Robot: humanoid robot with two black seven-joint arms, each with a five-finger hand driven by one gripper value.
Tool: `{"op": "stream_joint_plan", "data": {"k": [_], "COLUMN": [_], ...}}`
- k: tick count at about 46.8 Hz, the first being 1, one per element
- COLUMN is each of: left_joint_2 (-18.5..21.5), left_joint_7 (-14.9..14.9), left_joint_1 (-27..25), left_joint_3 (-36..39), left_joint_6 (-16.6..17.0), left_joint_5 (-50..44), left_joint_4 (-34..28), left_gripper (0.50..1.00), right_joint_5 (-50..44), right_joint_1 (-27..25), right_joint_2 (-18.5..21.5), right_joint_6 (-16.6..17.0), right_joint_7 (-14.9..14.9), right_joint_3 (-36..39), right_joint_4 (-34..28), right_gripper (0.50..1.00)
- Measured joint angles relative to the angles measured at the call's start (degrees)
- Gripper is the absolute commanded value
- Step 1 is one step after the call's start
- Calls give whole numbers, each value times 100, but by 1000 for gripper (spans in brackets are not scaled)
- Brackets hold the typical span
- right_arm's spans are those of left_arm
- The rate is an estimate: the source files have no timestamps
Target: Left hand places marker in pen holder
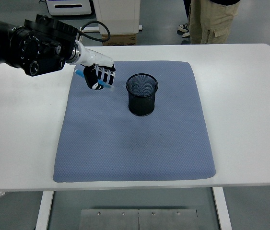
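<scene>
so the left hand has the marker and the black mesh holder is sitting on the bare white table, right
Not quite. The head view shows the left hand shut on the marker, but the black mesh holder stands on the blue mat, not on the bare white table.
</scene>
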Motion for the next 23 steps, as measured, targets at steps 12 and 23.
{"op": "stream_joint_plan", "data": {"k": [12,23], "left_joint_2": [-42,-113], "left_joint_7": [19,45], "left_joint_1": [-211,-349], "left_joint_3": [-381,-808], "left_joint_6": [-168,-279], "left_joint_5": [0,0], "left_joint_4": [78,168], "left_gripper": [500,500], "right_joint_5": [0,0], "right_joint_1": [0,1], "right_joint_2": [0,0], "right_joint_6": [0,0], "right_joint_7": [0,-2], "right_joint_3": [-2,-1], "right_joint_4": [0,0], "right_gripper": [1000,1000]}}
